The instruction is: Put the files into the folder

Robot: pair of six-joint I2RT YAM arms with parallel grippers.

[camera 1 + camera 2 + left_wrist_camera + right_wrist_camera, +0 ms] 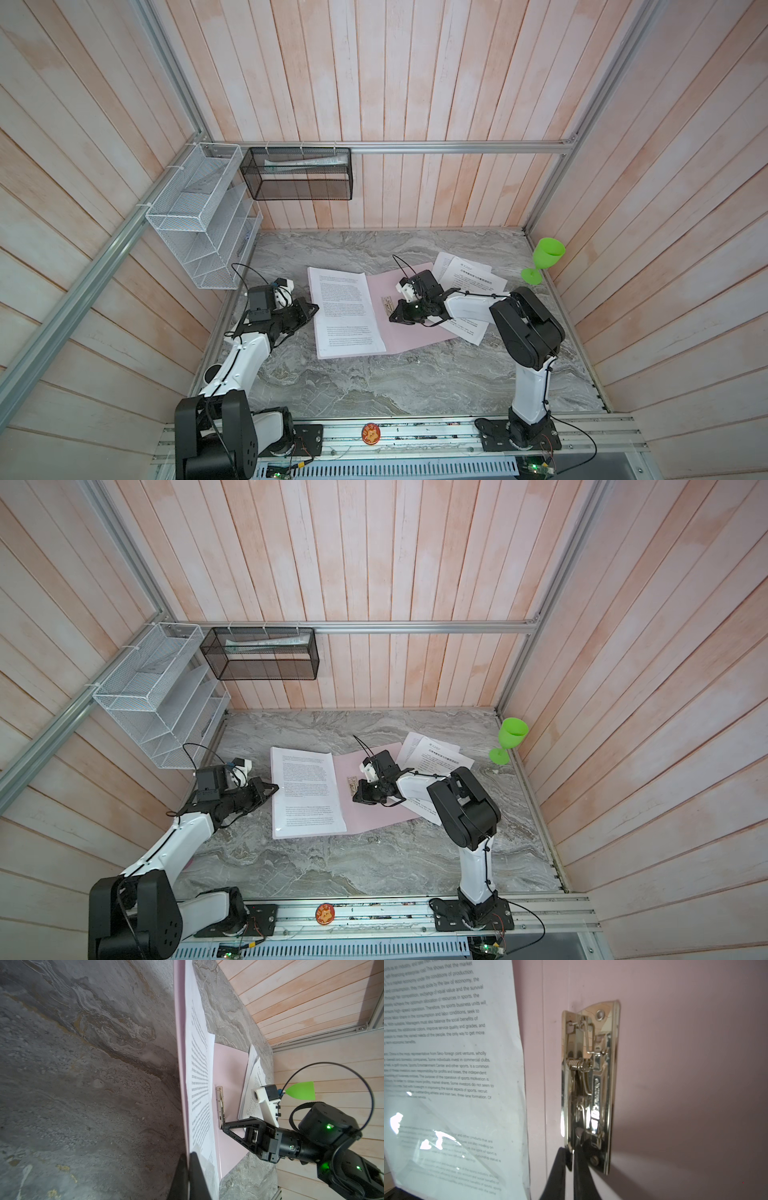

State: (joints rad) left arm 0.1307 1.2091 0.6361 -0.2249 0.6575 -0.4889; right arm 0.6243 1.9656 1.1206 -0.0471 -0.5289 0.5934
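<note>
Nearest, the front rail (415,432) carries both arm bases, and the marble worktop (374,386) runs back from it to the paperwork. The left pincer (313,309) reaches in from the left. In its wrist view the fingers (197,1178) are pressed together on the outer edge of the printed sheet (345,316). They probably grip the pink cover under it too, though the edge is too thin there to be sure.

That sheet lies on the tilted-up left half of the folder (409,340), which is spread open in the middle of the worktop. On the right half, just beside the spine, sits the clip (591,1084). The right pincer (392,319) is down on the clip's near end, jaws closed on the metal there, apparently the lever.

Beyond the right arm the loose files (469,274) lie fanned at the folder's right edge, outside it. Farther back stand a green goblet (546,257) and, on the walls, a white wire rack (199,216) and a black mesh basket (299,178).

The step in hand looks like opening the clip while the left arm steadies the paper. Next, the lever has to be raised without dragging the folder. Then the sheet can slide under the clip, and the fanned files have yet to be gathered in.
</note>
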